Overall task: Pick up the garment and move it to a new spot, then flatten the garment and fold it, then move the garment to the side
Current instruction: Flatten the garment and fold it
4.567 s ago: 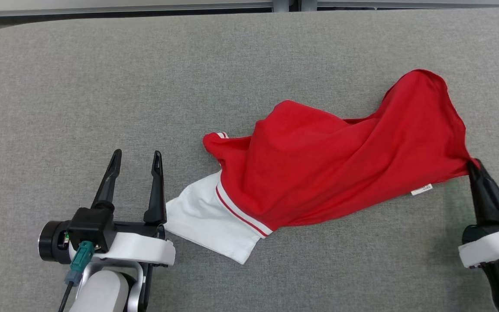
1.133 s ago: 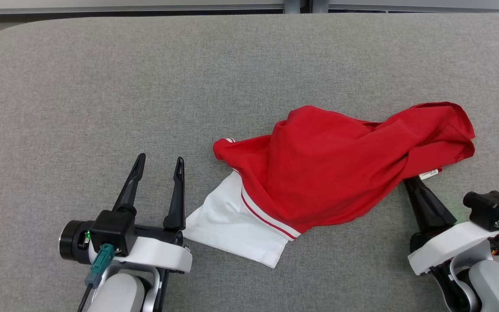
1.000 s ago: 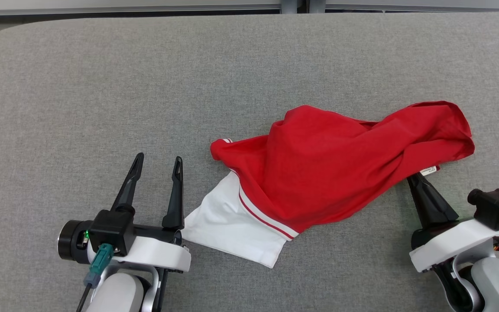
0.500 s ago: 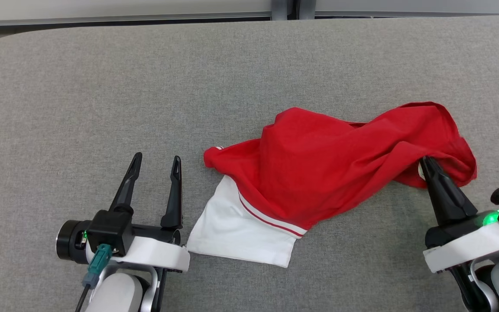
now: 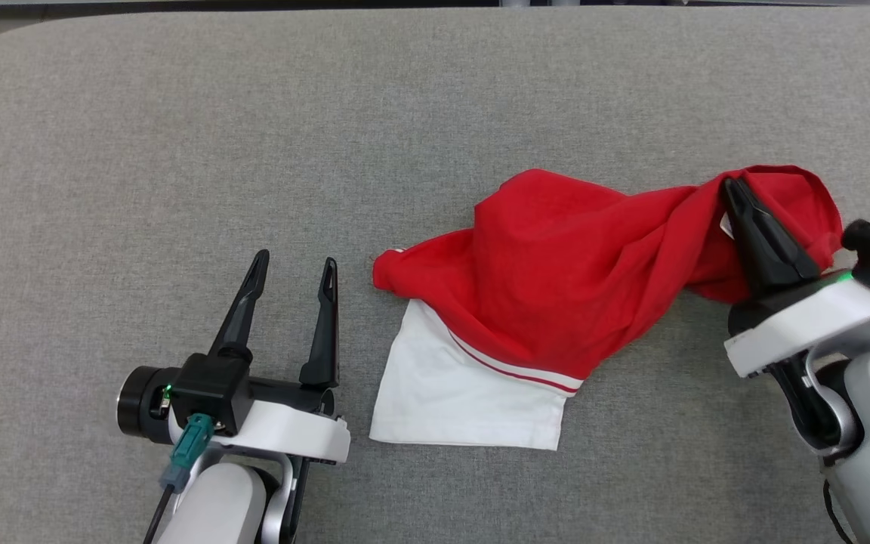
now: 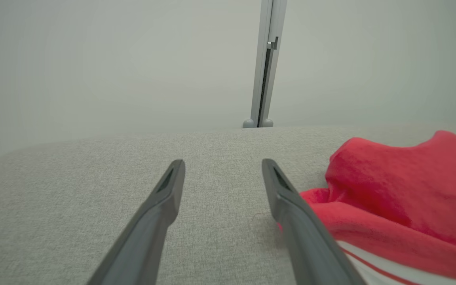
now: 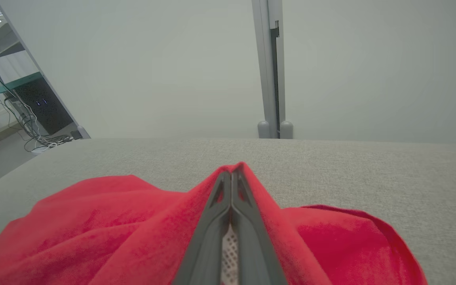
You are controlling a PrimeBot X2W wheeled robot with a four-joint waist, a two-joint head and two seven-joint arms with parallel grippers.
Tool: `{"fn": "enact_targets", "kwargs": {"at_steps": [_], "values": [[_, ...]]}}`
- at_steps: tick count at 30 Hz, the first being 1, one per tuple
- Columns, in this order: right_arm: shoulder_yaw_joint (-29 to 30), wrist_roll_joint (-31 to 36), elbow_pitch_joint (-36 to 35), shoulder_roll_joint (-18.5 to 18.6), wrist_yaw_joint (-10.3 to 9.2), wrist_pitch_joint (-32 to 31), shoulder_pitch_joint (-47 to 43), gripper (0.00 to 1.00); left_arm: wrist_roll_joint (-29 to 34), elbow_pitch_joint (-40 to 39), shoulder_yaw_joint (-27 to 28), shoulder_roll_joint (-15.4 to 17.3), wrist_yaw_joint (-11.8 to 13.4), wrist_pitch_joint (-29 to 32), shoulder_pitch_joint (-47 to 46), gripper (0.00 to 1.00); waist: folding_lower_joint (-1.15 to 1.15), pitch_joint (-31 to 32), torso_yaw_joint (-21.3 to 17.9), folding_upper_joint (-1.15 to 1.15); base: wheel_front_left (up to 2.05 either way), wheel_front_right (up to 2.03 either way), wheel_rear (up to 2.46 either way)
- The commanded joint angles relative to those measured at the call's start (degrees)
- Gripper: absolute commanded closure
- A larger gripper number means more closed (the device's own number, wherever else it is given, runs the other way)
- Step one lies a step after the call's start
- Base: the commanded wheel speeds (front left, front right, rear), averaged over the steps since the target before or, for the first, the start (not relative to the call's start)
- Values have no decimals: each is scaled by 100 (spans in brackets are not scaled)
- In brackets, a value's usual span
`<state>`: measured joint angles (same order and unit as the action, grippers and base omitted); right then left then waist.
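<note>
A: Where's your garment [image 5: 556, 302]?
B: Bunched on the tabletop [image 5: 254, 113], right of centre. Your right pincer [image 5: 730, 186] pinches its red edge; your left pincer [image 5: 295, 262] stands wide beside the white part. I'd say flattening, folding and setting aside are all left.

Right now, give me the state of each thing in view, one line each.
red and white garment, crumpled, unfolded, one red edge pinched.
right gripper, shut on the garment's red edge.
left gripper, open, empty, beside the white part.
grey padded table, bearing the garment.
</note>
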<state>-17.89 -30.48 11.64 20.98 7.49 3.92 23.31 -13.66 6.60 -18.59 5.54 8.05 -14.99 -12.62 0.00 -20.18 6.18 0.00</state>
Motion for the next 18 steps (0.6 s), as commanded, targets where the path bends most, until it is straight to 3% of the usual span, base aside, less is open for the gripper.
{"fn": "enact_targets", "kwargs": {"at_steps": [1,7,8,10,11,18], "values": [[-60,-23,117,1,0,28,139,100,16,12,9,10,-19,-24,-89,0,0,-67,59,0,0,0,0],[-598,-378,1290,-35,0,260,846,100,18,65,-24,-73,-44,-24,-146,0,0,-172,129,0,0,0,0],[-675,-432,1412,-25,0,328,898,87,19,74,-23,-87,-48,-24,-161,0,0,-174,130,0,0,0,0],[-843,-520,1551,0,0,470,963,39,21,94,-8,-102,-45,-24,-172,0,0,-161,119,0,0,0,0],[-908,-557,1570,33,0,568,969,0,25,101,11,-105,-43,-24,-162,0,0,-144,103,0,0,0,0],[-837,-578,1128,307,0,980,484,0,51,141,120,-100,-67,-23,13,0,0,47,-84,0,0,0,0]]}}
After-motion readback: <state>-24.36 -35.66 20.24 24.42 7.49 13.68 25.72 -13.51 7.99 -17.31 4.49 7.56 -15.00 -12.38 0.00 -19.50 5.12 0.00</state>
